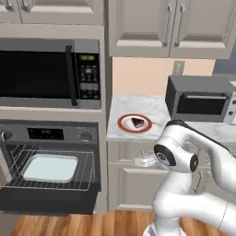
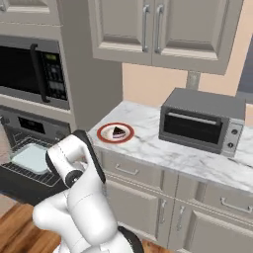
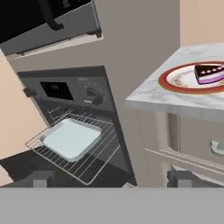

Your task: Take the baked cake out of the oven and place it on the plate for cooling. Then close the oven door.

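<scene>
Dark fingertips (image 3: 43, 178) are seen at the bottom of the hand view, set wide apart with nothing between them. Beyond them the oven (image 3: 70, 92) stands open, its wire rack (image 3: 74, 151) drawn out with a pale tray (image 3: 71, 138) on it. The baked cake (image 1: 137, 122) is already seated on the plate (image 1: 125, 124) on the marble counter (image 1: 138, 108). What remains, it is judged, is the closing: the oven door (image 1: 46, 202) must be reached from below and lifted shut.

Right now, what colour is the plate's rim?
Red-orange around the white plate, clearest in the hand view.
</scene>
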You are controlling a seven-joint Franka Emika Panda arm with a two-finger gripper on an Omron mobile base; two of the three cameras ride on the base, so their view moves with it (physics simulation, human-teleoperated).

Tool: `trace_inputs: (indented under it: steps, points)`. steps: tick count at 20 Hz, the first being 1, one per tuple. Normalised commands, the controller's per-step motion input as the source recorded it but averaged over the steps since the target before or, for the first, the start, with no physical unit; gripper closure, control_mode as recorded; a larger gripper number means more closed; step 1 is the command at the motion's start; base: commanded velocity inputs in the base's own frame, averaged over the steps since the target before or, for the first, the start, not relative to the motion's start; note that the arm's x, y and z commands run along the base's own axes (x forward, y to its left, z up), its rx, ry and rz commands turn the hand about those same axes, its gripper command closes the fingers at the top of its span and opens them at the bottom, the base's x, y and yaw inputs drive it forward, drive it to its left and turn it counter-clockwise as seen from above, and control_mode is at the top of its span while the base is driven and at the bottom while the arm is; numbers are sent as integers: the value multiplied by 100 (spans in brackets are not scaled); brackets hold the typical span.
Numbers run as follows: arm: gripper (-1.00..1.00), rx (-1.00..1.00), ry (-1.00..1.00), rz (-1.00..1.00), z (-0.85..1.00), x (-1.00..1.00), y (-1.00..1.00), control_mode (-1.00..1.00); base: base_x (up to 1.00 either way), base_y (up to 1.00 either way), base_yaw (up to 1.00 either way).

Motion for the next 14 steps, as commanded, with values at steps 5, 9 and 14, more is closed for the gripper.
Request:
trace_inputs:
  steps: [5,9,14]
  points:
    - [-100,0,0,0,0,0,0,100,-54,93,-22]
    - [-100,0,0,0,0,0,0,100,-1,100,-35]
    - [-100,0,0,0,0,0,0,100,3,98,-46]
